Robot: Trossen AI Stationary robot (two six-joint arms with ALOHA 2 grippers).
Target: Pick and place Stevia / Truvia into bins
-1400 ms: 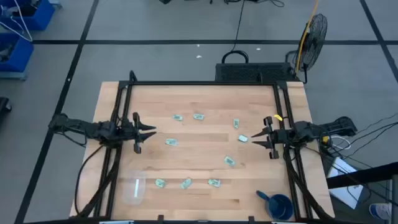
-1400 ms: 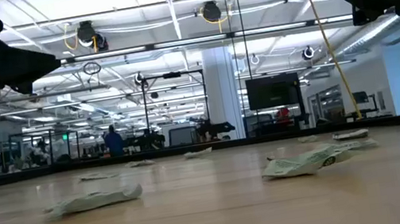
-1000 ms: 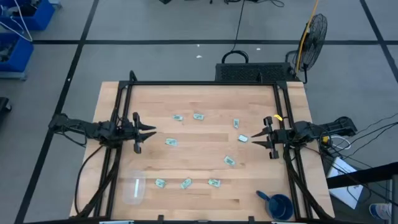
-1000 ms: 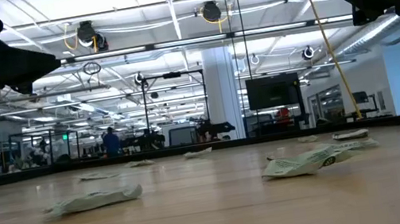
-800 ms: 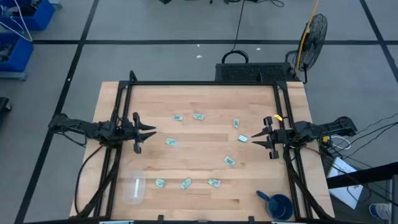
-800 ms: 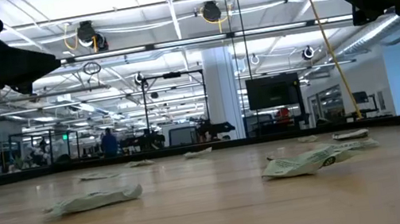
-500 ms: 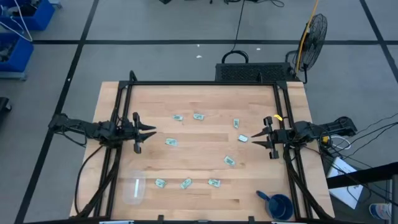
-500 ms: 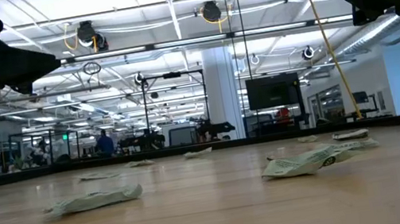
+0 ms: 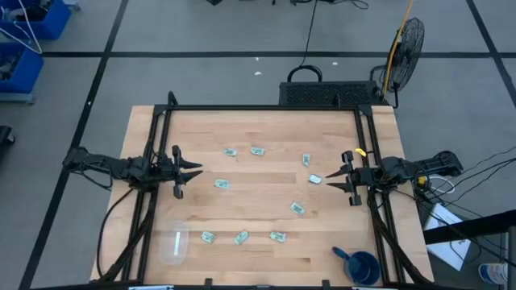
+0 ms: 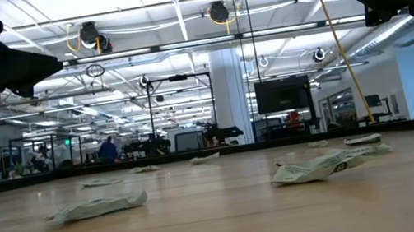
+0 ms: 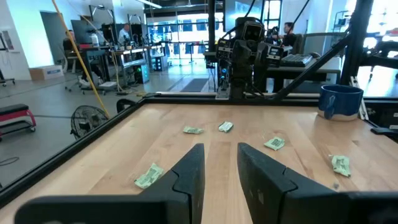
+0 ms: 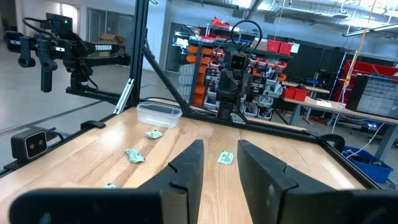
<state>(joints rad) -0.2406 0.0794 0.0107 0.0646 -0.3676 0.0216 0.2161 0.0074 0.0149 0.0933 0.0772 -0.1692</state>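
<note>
Several pale green and white sachets lie flat and scattered on the wooden table (image 9: 266, 121); one (image 9: 222, 184) is near the left arm and one (image 9: 314, 180) lies just in front of the right arm. The clear plastic tub (image 9: 172, 246) stands near the table's near-left corner and also shows in the right wrist view as the tub (image 12: 159, 114). My left gripper (image 9: 198, 169) hovers open at the left edge, pointing right. My right gripper (image 9: 329, 180) hovers open at the right edge, pointing left. Neither touches anything.
A dark blue cup (image 9: 360, 266) with a handle stands at the near-right corner. A black frame (image 9: 258, 108) runs along the table's far, left and right sides. Three sachets (image 9: 241, 238) lie in a row near the front edge, between tub and cup.
</note>
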